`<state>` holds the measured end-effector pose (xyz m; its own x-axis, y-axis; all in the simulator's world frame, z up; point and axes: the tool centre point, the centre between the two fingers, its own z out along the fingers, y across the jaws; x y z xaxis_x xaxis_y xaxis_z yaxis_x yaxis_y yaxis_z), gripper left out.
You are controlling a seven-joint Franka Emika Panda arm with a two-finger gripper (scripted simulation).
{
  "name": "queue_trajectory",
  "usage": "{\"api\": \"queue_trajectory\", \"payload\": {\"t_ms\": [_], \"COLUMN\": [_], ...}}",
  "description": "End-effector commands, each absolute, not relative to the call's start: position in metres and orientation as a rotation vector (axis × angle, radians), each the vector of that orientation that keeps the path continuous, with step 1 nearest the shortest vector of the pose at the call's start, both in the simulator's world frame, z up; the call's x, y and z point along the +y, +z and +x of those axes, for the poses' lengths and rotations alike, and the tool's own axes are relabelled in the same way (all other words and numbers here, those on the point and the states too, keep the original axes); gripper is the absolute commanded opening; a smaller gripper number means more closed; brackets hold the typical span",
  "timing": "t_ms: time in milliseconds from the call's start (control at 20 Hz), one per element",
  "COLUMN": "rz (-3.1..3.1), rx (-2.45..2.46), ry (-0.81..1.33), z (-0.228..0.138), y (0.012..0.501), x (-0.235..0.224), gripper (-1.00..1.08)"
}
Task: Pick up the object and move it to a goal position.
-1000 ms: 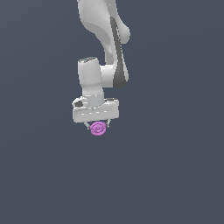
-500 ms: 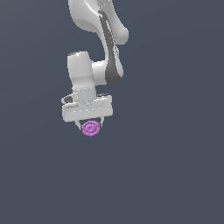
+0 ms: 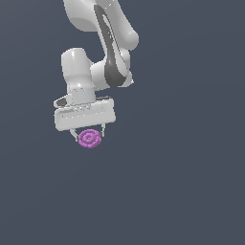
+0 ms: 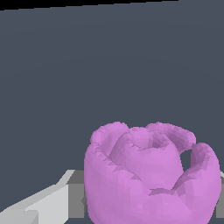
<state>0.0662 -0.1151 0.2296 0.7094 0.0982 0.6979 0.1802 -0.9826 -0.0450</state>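
Clearly the claw (image 3: 89,136) is clenched on the magenta blob (image 3: 89,138), left of the exterior frame's centre. Carrying it well probably means keeping the squeeze firm and the travel smooth, since no goal marker shows.

Arm's (image 3: 103,43) upper part cut off; fingers (image 3: 74,135) on either side of the object (image 3: 89,138)

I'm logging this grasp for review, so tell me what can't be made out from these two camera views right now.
- Fingertip contact: in the exterior view the purple object covers the inner sides of the fingers, so where the pads touch it is hidden.
- Object's lower part: cut off by the wrist view's edge.
- Far finger: mostly cut off by the wrist view's right edge; only a sliver shows.
- Goal position: no marker appears in either view.
- Arm base: mostly hidden behind the forearm in the exterior view.
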Motion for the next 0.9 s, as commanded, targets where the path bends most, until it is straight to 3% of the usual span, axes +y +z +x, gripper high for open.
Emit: {"api": "queue_trajectory", "payload": {"t_ms": [0, 850], "rz": [-2.774, -2.48], "rx": [-0.238, -0.321], "ry": [-1.187, -1.611], "z": [0.07, 0.09], "y": [0.242, 0.347], "x": [-0.122, -0.191], "gripper": [-1.0, -1.0]}}
